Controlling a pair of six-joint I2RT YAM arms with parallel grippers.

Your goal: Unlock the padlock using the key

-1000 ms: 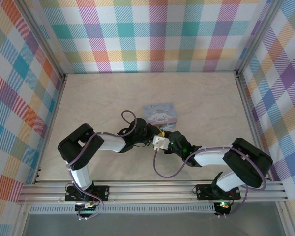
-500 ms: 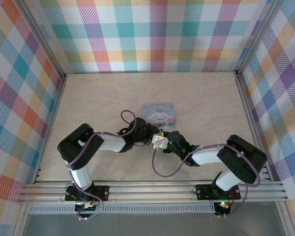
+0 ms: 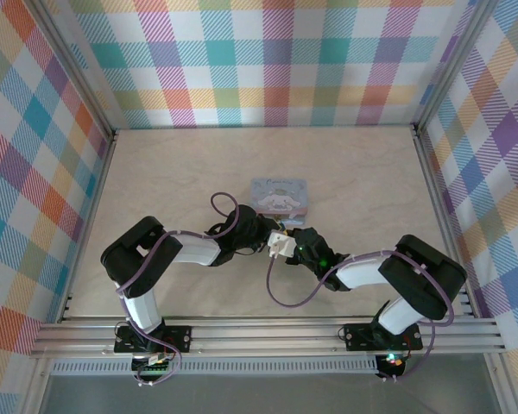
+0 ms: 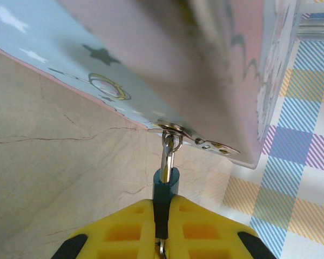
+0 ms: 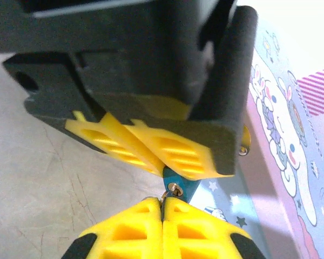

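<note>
two arms meet in the middle of the table (image 3: 168, 172), just in front of the blue tin (image 3: 281, 191). my left gripper (image 4: 163, 205) is squeezed tight on the little dark padlock (image 4: 166, 181). the padlock's loop goes through the metal clasp (image 4: 205, 143) on the tin. at the padlock's other end sticks out the tiny key (image 5: 175, 188). my right gripper (image 5: 162, 204) is pinched together right on the key, almost touching the left one.

Our yellow-fingered left gripper (image 4: 162, 218) is clamped tight; our yellow-fingered right gripper (image 5: 162, 208), meeting it tip to tip, seems pinched closed.
</note>
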